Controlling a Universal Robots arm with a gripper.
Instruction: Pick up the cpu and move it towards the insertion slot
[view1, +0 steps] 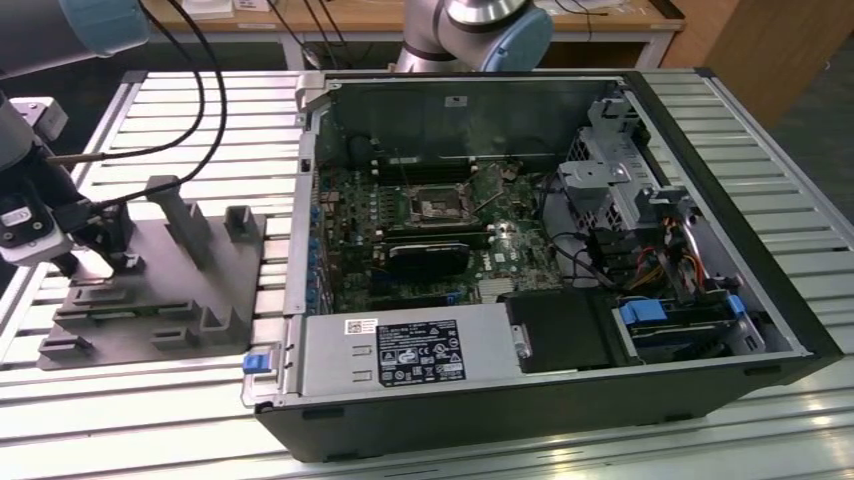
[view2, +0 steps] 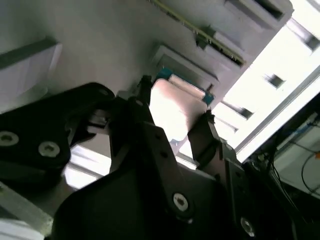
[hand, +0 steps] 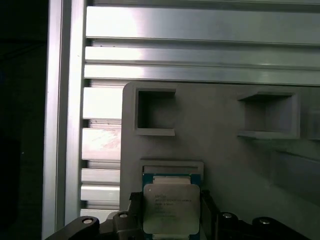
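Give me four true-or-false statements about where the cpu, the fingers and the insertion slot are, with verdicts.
1. The cpu sits between the fingers of the gripper. True.
2. The cpu is seated in the insertion slot. False: it is at the grey fixture, outside the computer case.
3. The insertion slot lies inside the open computer case. True.
4. The gripper is on the exterior view's right of the computer case. False: it is on that view's left.
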